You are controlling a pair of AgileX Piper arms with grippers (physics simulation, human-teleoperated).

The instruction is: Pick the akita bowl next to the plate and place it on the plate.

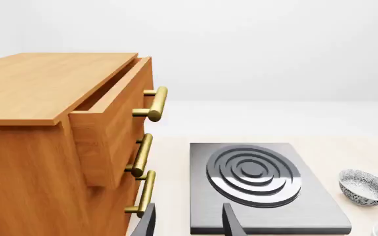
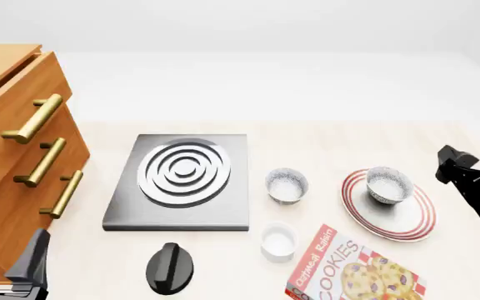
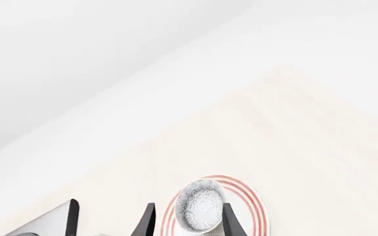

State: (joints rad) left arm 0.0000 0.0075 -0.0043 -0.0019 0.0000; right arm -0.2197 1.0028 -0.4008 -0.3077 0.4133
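Front view shows the akita bowl (image 2: 389,184) already sitting on the plate (image 2: 387,205) at its 12 o'clock — right gripper (image 3: 183,222) jaws apart, empty — only withdrawal seems left.

Small round bowl, grey-black speckled outside, white inside (image 2: 389,184); large white plate with red concentric rim rings (image 2: 407,222); look-alike speckled bowl (image 2: 286,185); plain white cup (image 2: 279,240); grey stove plate, silver rings (image 2: 182,178); orange-brown wooden drawers, brass handles (image 1: 51,142); red cookie box (image 2: 352,269); black knob (image 2: 170,267).
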